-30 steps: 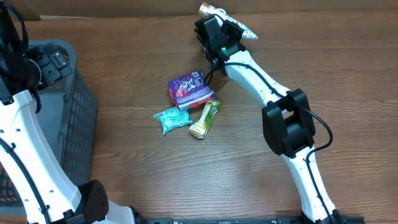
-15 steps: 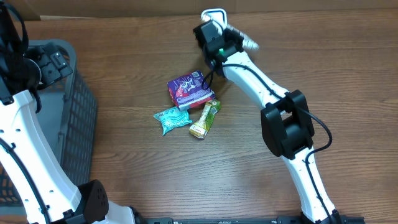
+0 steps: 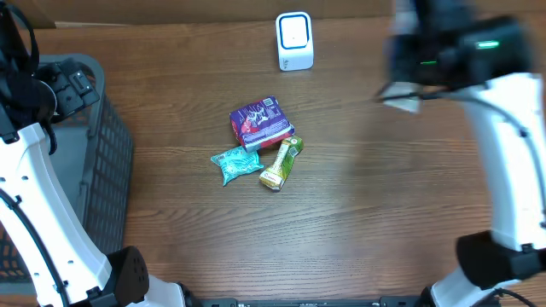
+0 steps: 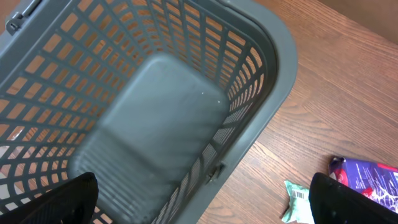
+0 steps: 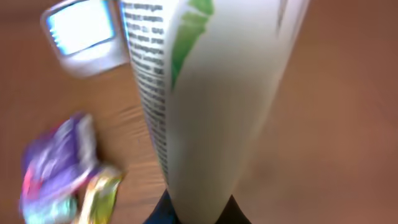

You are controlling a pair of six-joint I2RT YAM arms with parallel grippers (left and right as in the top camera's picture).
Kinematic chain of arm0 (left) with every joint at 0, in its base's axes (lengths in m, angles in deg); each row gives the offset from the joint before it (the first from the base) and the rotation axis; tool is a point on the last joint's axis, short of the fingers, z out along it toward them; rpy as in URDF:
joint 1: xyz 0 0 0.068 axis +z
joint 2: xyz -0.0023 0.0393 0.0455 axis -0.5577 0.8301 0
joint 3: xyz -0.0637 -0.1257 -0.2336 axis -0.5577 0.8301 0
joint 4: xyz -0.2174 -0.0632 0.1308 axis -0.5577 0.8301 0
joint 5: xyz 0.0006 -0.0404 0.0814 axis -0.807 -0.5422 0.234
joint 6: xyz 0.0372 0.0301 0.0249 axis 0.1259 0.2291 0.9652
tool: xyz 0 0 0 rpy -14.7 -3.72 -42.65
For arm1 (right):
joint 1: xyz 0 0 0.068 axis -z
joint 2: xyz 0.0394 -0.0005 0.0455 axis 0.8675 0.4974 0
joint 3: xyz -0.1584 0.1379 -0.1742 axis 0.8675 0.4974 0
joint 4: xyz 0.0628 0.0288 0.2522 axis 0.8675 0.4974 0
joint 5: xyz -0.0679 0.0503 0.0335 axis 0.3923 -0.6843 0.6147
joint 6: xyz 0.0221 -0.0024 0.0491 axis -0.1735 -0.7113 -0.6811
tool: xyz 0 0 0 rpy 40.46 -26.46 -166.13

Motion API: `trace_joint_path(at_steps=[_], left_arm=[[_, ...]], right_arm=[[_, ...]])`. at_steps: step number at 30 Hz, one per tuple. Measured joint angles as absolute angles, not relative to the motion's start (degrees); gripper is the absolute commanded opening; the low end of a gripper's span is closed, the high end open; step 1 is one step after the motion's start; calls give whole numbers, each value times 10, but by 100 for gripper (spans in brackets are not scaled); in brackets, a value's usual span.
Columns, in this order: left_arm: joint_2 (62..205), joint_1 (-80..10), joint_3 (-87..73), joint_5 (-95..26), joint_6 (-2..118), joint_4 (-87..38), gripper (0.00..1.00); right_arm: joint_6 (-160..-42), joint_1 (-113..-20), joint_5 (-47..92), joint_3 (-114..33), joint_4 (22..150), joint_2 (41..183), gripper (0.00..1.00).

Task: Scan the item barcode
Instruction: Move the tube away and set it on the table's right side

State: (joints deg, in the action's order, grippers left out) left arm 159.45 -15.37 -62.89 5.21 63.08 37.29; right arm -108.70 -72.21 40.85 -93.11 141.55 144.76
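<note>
packet [image 5: 211,93], white with green print, pinched in right hand [image 5: 198,208], well right of scanner [image 3: 294,40]; left hand [image 4: 205,202] wide; risk: barcode may face away from scanner, no read

A brown wooden table [image 3: 358,213] carries a small cluster of packets near its centre. A purple packet [image 3: 259,123] lies flat, turned slightly askew. At its seven o'clock, just beside it, lies a crinkled teal packet [image 3: 235,164]. At its five o'clock lies a green-and-gold bar [image 3: 282,164], upper end close to the purple packet's corner, lower end at the teal packet's three o'clock. A grey slatted plastic basket [image 3: 111,162] stands at the table's nine o'clock side, well apart from them.
</note>
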Motion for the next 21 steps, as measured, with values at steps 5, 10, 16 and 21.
trace_joint_path(at_steps=[5,10,16,21], left_arm=[[1595,-154,-629,52,631,372,100],[1595,-154,-629,53,631,373,100],[1595,-154,-629,54,631,373,99],[1595,-154,-629,54,631,373,100]], right_arm=[[-1273,-626,442,-805,1381,1475,4],[-1397,-586,424,-626,1271,1505,4],[-1470,-560,399,-501,1154,1506,20],[-1410,-561,398,-491,1144,1505,100]])
